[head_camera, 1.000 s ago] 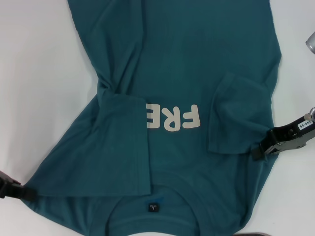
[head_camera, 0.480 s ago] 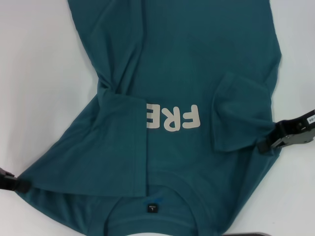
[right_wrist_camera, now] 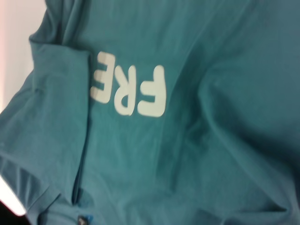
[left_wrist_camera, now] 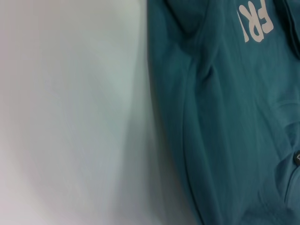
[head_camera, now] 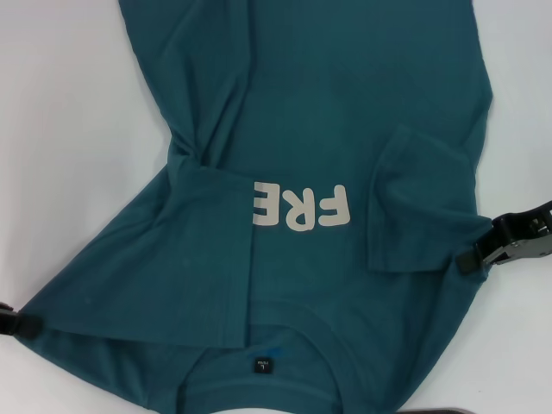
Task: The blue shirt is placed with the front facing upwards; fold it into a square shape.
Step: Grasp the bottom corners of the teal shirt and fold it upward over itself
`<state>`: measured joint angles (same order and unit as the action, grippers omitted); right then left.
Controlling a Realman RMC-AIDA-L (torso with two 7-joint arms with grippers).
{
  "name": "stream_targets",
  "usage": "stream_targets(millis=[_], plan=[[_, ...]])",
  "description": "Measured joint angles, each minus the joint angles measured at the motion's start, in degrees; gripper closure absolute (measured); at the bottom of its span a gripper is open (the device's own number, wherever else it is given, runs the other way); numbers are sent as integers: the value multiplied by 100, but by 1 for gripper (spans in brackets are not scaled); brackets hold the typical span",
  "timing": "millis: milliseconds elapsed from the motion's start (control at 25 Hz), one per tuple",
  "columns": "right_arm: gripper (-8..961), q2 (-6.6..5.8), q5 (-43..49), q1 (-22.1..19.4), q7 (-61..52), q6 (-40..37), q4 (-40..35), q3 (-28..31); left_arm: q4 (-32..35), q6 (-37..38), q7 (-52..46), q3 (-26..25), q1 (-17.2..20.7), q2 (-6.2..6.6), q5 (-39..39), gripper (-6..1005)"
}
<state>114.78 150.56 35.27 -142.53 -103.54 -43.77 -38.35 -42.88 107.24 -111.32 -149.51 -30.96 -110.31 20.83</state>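
Head view: both sleeves of shirt (head_camera: 345,103) folded inward to narrow it, right gripper (head_camera: 473,257) and left gripper (head_camera: 26,326) at its edges, fingers closed on the cloth.

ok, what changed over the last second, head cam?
Both claws slid outward. The left claw went toward the frame's left edge, drawing the blue shirt's left corner with it. The right claw backed off toward the right, still gripping the shirt's edge. Sleeve folds, lettering and collar label are unchanged.

The blue shirt (head_camera: 345,112) lies front-up, both sleeves folded inward over its chest.
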Motion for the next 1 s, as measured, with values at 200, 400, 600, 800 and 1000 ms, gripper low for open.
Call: stream_targets(millis=[200, 400, 600, 800, 1000], plan=[[941, -30, -54, -46, 79, -125, -14, 180, -6, 64, 118, -164, 88, 20, 0, 956], [940, -63, -68, -68, 171, -301, -68, 406, -18, 113, 199, -309, 163, 29, 0, 957], [940, -105, -78, -122, 193, -395, -100, 457, -25, 105, 211, -343, 244, 53, 0, 956], [941, -144, -205, -184, 302, -629, -166, 609, -8, 104, 270, -500, 309, 107, 0, 956], [941, -224, -404, -248, 402, -809, -167, 736, 1, 103, 288, -555, 399, 117, 0, 957]])
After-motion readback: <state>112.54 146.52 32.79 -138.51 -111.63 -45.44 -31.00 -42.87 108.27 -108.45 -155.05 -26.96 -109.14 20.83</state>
